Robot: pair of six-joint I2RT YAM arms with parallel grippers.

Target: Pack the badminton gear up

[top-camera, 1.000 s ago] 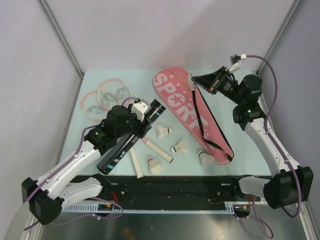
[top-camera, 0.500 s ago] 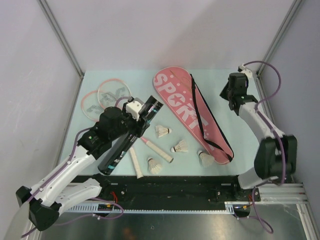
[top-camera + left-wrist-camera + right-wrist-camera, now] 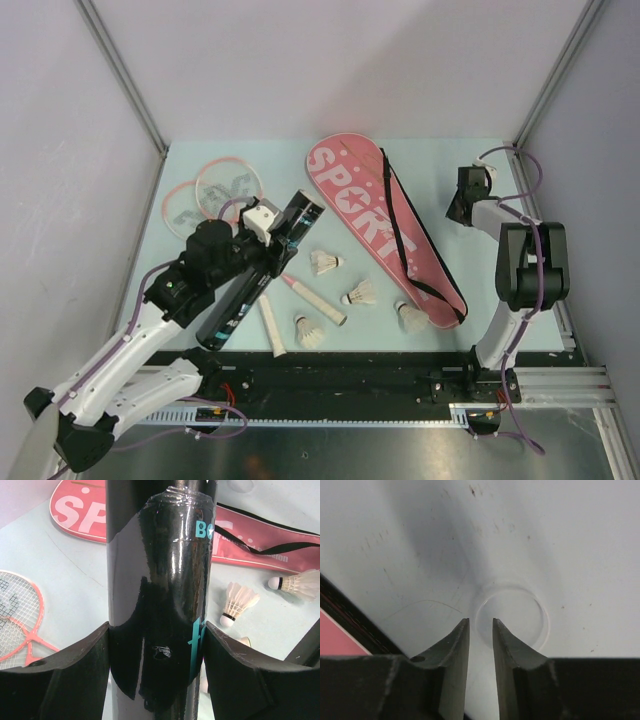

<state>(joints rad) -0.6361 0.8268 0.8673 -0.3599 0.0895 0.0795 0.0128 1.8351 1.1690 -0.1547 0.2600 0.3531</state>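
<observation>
My left gripper (image 3: 252,272) (image 3: 157,650) is shut on the black cylindrical tube (image 3: 262,262) (image 3: 160,575), held slanted above the table's left half. The pink "SPORT" racket bag (image 3: 365,215) (image 3: 260,535) lies diagonally in the middle, its black strap on top. Two pink rackets (image 3: 228,187) (image 3: 15,610) lie at the back left, their shafts under the tube and their white handles (image 3: 318,300) to its right. Several white shuttlecocks (image 3: 325,263) (image 3: 237,602) are scattered between tube and bag. My right gripper (image 3: 462,205) (image 3: 481,622) points down at the back right, jaws slightly apart and empty. A clear round lid (image 3: 512,615) lies flat just beyond its tips.
The right arm is folded close to the right wall post (image 3: 560,70). The bag's edge (image 3: 335,635) shows at the left of the right wrist view. The black rail (image 3: 350,370) with the arm bases runs along the table's near edge.
My right arm swung from above the bag's strap rightward and down to the table at the back right, and its jaws parted a little. The left arm with the tube rose slightly.
</observation>
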